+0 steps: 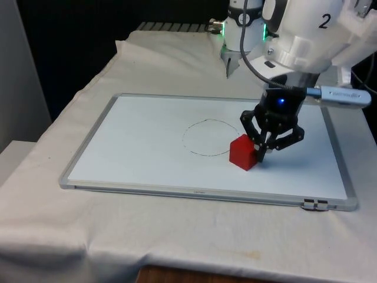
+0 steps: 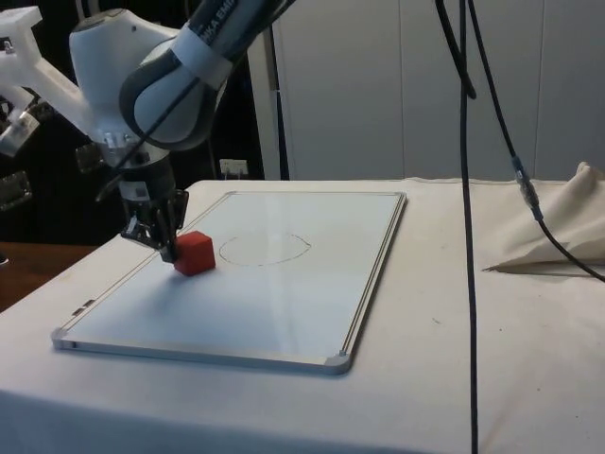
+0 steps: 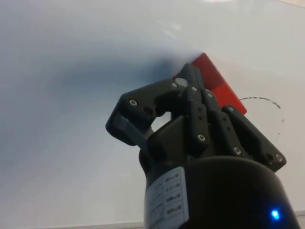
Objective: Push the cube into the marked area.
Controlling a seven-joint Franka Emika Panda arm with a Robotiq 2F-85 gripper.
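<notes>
A red cube (image 1: 242,152) (image 2: 195,253) (image 3: 214,84) sits on the whiteboard (image 1: 147,153) (image 2: 312,284), just outside a thin drawn circle (image 1: 207,137) (image 2: 265,249) (image 3: 267,102), on the side toward the front view's right. My gripper (image 1: 261,154) (image 2: 168,252) (image 3: 190,78) is shut, its fingertips down at the board and pressed against the cube's face that points away from the circle. Nothing is held between the fingers.
The whiteboard has a raised metal frame (image 1: 206,194) (image 2: 373,274) lying on the white cloth. Black cables (image 2: 466,189) hang down in the side view. A bunched fold of cloth (image 2: 567,227) lies at the table's far side there.
</notes>
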